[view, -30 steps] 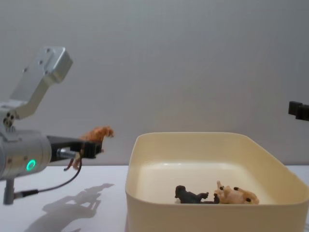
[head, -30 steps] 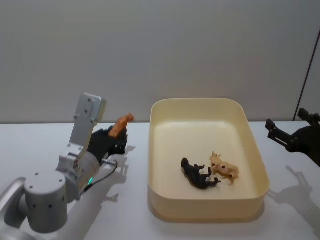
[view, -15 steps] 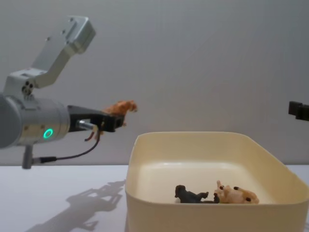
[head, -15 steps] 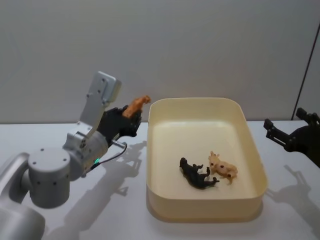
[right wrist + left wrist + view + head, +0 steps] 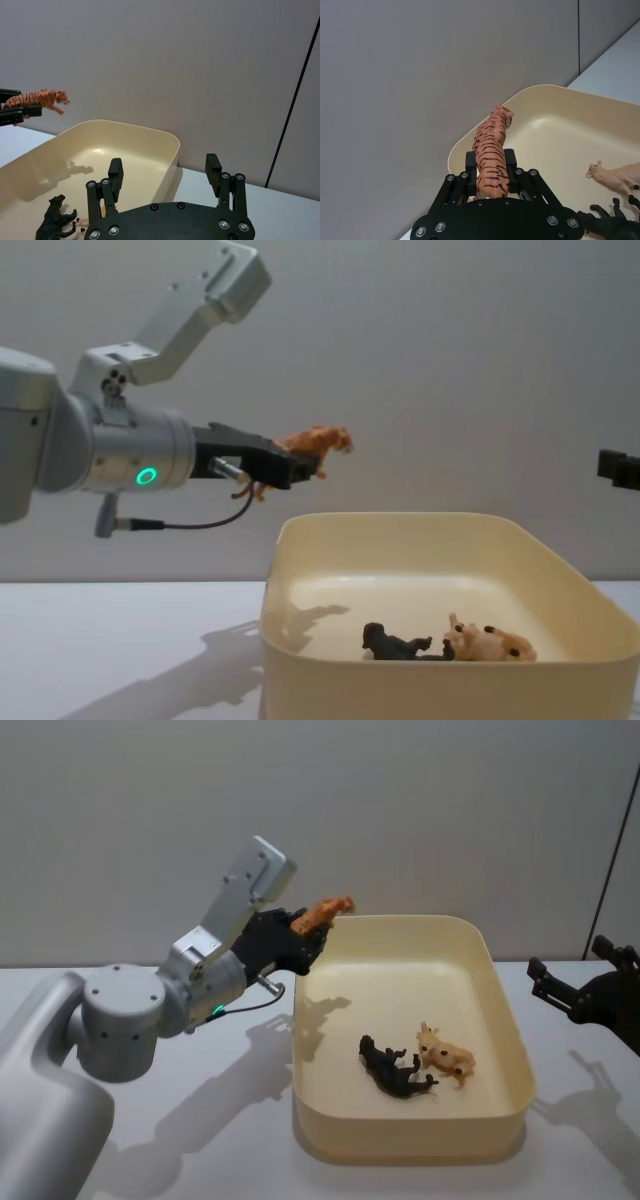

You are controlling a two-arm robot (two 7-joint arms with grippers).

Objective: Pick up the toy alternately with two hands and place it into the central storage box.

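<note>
Left gripper point(image 5: 305, 942) is clamped on a toy tiger point(image 5: 322, 911), its two fingers pressed against the animal's flanks in the left wrist view, head pointing forward past the fingertips. Over the last second the arm has risen and swung toward the middle — a second ago the tiger hung low over the table well to the left of the box point(image 5: 510, 1030), and now it is raised above the box's far-left corner, just over the rim. In the chest view the tiger point(image 5: 318, 443) sits clearly higher than the box wall point(image 5: 420, 670), and its shadow already falls on the inner floor. So the carry looks nearly done; what seems left is a little more travel inward, then a release.

Two toys already lie on the box floor — a black animal point(image 5: 398, 1069) on its side and a tan spotted one point(image 5: 448, 1056) touching it. A drop near the left corner would land clear of both.

Right gripper point(image 5: 165, 176) waits out at the right, beyond the box's right edge, jaws spread wide and holding nothing.
</note>
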